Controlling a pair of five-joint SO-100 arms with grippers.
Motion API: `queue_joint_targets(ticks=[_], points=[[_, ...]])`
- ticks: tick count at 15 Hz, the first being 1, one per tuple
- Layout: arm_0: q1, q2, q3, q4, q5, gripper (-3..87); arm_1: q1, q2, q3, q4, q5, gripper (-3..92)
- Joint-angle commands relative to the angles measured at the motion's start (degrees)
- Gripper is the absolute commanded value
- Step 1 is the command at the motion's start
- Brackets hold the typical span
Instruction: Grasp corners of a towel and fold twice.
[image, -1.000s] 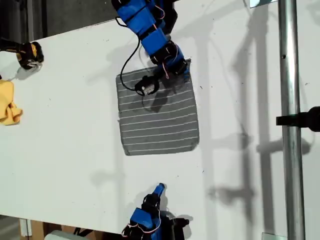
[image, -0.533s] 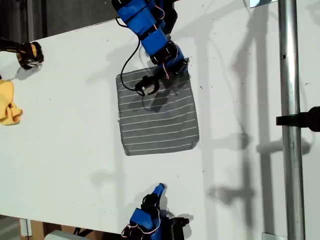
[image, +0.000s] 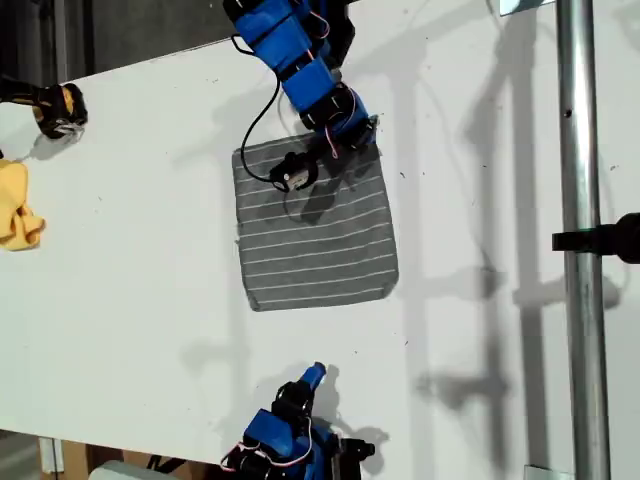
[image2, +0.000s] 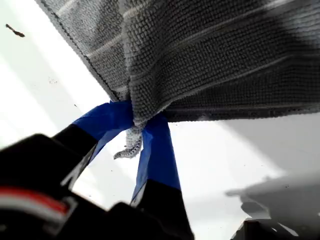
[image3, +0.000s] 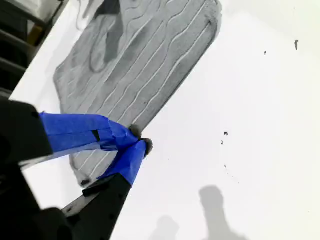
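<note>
Tools first: my first tool (image2: 138, 124) was clamped tight on 1 corner (image2: 131, 146) of the towel (image: 315, 240). A little tuft of grey cloth poked out between its blue tips. In the exterior view this tool (image: 356, 134) sat at the towel's top right corner. My second tool (image3: 138, 142) had its tips pressed together with nothing between them.

Not much had changed in the last second. The towel had not moved, and my first tool had stayed put at its corner. Only the second arm had shifted: its body had swung toward the exterior view's left, while the tip (image: 314, 374) stayed nearly in place, pointing at the towel but well apart from its near edge. I think that meant the second tool was getting ready to reach for a corner of its own, so the fold had not started yet.

The towel lay flat on the white surface (image: 140, 300), near the middle of the exterior view. Its white stripes ran from side to side in that view. It looked almost square, but a bit longer from top to bottom, and turned just slightly.
</note>
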Motion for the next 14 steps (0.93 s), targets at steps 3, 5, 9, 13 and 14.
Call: queue_joint_targets(ticks=[3,5,9,13,14], points=[[1.9,-27.6,-27.8,1.9,7.6,-1.8,1.3,0.1,-1.1,-0.4,-1.4,-0.1],[2.4,-42.3,-43.8,4.2,14.0,-1.8,1.6,0.1,-1.3,-0.4,-1.6,-0.1],[2.7,-64.7,-71.2,10.1,23.9,-1.8,1.4,0.4,-1.5,-0.4,-1.6,-0.1],[2.5,-71.2,-77.5,10.7,26.7,10.6,1.3,0.6,-1.5,-0.4,-1.6,-0.1],[2.5,-71.0,-77.4,11.9,25.8,21.1,1.3,0.6,-1.5,-0.3,-1.6,-0.1]])
